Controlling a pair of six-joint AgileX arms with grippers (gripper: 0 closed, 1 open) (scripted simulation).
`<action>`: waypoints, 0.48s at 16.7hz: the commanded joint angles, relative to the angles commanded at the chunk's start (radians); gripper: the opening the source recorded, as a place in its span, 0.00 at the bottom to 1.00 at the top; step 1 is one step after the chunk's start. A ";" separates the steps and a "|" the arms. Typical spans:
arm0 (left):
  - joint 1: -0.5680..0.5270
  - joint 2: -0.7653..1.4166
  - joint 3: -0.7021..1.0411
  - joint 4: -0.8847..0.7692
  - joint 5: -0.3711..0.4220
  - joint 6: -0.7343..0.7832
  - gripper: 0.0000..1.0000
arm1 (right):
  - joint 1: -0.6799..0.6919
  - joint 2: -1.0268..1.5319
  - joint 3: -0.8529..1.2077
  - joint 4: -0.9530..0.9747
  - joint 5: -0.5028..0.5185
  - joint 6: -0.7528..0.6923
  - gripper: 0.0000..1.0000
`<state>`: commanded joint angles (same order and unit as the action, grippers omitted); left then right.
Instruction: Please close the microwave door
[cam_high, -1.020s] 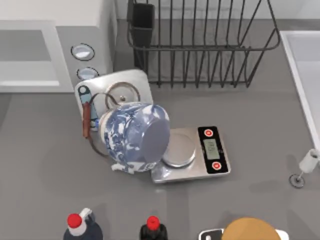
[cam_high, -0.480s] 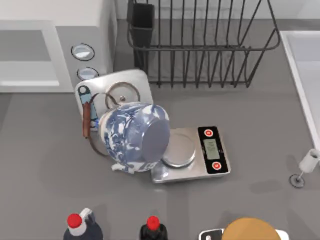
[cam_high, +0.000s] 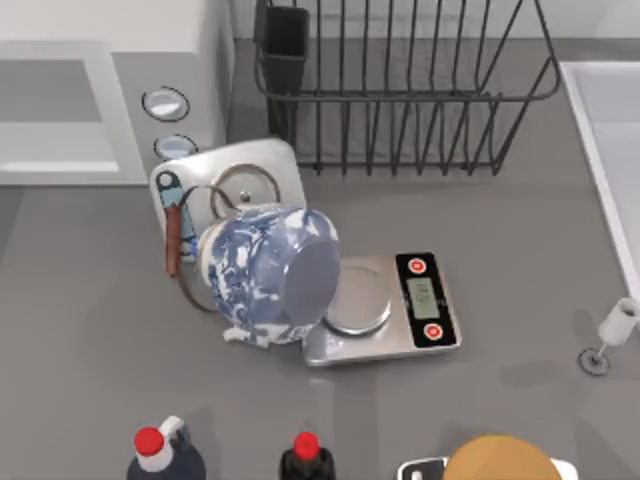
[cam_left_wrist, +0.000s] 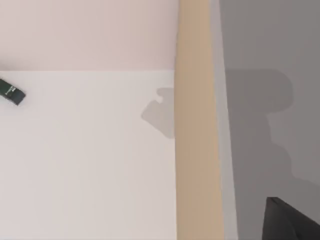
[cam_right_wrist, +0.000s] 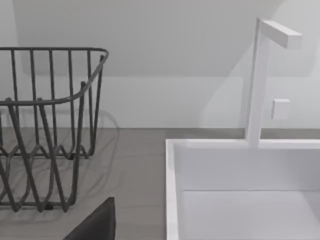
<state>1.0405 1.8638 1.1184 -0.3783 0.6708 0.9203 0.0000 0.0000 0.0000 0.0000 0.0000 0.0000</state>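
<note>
white-grey microwave (cam_high: 110, 95), two white-rimmed dials (cam_high: 166, 103)

Your left wrist view: a tan vertical strip (cam_left_wrist: 196, 125) runs top to bottom, splitting the frame. On one side you get a pale pink wall (cam_left_wrist: 85, 32) above a white floor-like surface (cam_left_wrist: 85, 160), with a small dark green object (cam_left_wrist: 12, 92) at the frame edge. On the other side, grey surface (cam_left_wrist: 270, 50) with a blocky shadow; a dark shape (cam_left_wrist: 287, 222) pokes into the corner.
</note>
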 joint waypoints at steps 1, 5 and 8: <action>-0.013 -0.023 -0.024 0.013 -0.006 -0.014 0.00 | 0.000 0.000 0.000 0.000 0.000 0.000 1.00; -0.090 -0.165 -0.214 0.097 -0.045 -0.099 0.00 | 0.000 0.000 0.000 0.000 0.000 0.000 1.00; -0.145 -0.266 -0.338 0.158 -0.071 -0.160 0.00 | 0.000 0.000 0.000 0.000 0.000 0.000 1.00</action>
<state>0.8958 1.5974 0.7799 -0.2205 0.5993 0.7601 0.0000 0.0000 0.0000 0.0000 0.0000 0.0000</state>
